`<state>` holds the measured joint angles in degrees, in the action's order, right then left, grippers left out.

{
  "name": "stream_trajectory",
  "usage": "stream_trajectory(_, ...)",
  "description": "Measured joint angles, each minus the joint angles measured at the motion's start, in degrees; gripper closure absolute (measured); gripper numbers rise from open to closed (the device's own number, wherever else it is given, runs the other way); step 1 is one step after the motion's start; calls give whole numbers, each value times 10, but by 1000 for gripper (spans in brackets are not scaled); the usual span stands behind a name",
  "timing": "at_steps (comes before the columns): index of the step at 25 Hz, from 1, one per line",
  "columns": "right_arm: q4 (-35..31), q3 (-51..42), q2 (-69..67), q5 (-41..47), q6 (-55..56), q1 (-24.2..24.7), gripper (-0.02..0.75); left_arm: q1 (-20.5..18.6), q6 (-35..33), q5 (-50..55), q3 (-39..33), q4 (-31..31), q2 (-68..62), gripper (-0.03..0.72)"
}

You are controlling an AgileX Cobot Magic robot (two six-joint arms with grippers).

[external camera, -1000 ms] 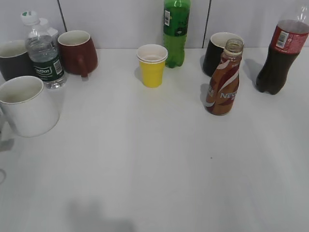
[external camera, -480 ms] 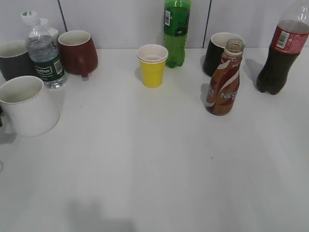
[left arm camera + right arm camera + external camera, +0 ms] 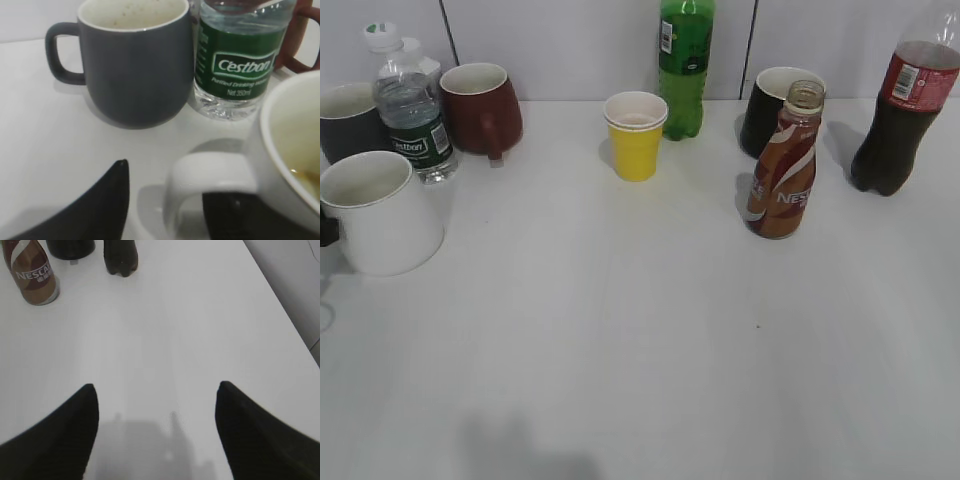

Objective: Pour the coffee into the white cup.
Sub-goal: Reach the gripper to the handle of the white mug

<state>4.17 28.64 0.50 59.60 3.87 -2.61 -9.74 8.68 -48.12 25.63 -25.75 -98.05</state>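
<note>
Four mugs, one paper cup and four bottles stand on the white table (image 3: 650,350). The white cup (image 3: 378,212) sits at the near left, beside a Cestbon water bottle (image 3: 410,105), a grey mug (image 3: 348,120) and a dark red mug (image 3: 482,108) behind it. A yellow paper cup (image 3: 635,135) and green soda bottle (image 3: 685,65) stand far centre. At right, the uncapped Nescafe coffee bottle (image 3: 783,165) stands upright before a black mug (image 3: 772,108), with a cola bottle (image 3: 900,110) farther right. The left gripper (image 3: 165,200) straddles the cup's handle (image 3: 210,185), one finger through the loop, one outside with a gap. The right gripper (image 3: 155,435) is spread wide, holding nothing.
</note>
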Motion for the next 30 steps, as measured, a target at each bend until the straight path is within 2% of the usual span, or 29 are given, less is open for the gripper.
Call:
stream_trajectory(4, 0, 0, 0, 0, 0, 0, 168, 0, 0, -23, 19, -9, -36, 370)
stream_trajectory(12, 0, 0, 0, 0, 0, 0, 168, 0, 0, -137, 28, -14, -102, 457)
stream_trajectory(15, 0, 0, 0, 0, 0, 0, 168, 0, 0, -152, 28, -31, -105, 514)
stream_trajectory(20, 0, 0, 0, 0, 0, 0, 168, 0, -1, -167, 28, -62, -107, 652)
stream_trajectory(30, 0, 0, 0, 0, 0, 0, 168, 0, 35, -179, 27, -124, -97, 652)
